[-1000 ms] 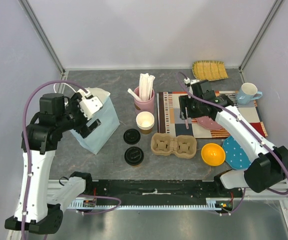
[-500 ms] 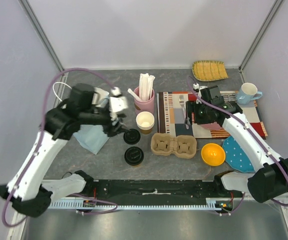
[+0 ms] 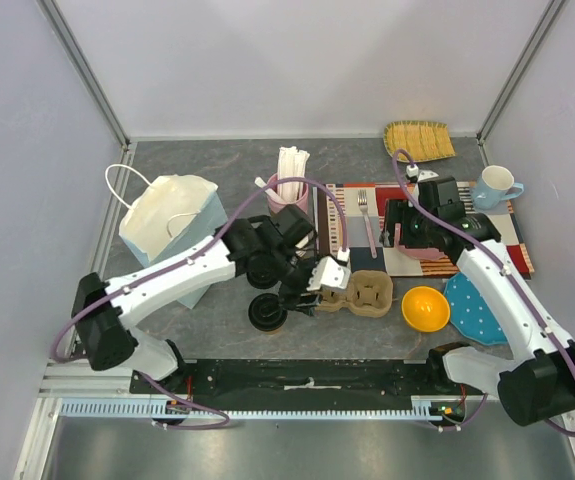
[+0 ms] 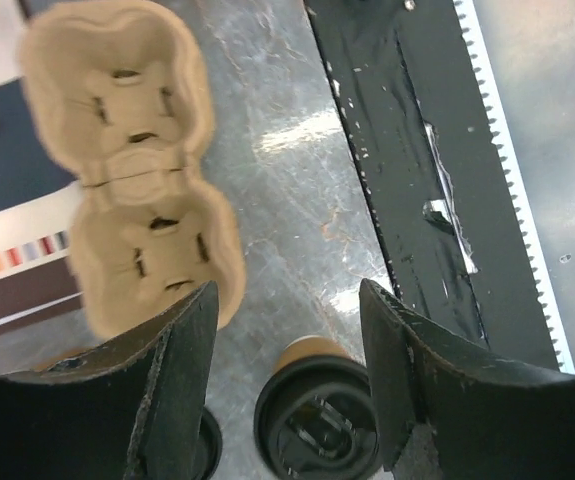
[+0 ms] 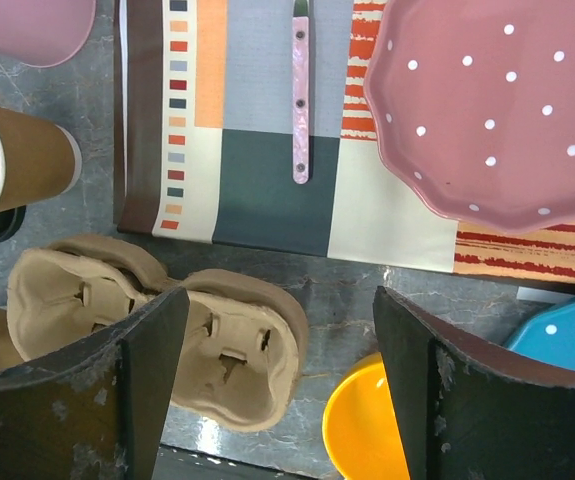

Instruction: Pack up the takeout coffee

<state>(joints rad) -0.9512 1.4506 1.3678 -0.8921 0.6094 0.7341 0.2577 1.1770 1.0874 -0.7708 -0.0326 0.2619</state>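
The takeout coffee is a brown paper cup with a black sip lid, standing near the table's front edge. In the left wrist view the takeout coffee shows below the gap between my fingers. My left gripper hovers above and to the right of it, open and holding nothing. A white and pale blue paper bag stands at the left. The moulded cup carrier lies just right of the cup. My right gripper hangs open and empty over the placemat's near edge.
A loose black lid lies beside the coffee, and an unlidded paper cup stands behind the carrier. A pink cup of stirrers, a striped placemat with a fork, a pink plate, a yellow bowl, a blue plate and a mug fill the right.
My left arm has swung from the paper bag across to the centre and down to the right of the lidded cup, its jaws narrowing a little. The right gripper has drifted slightly right.
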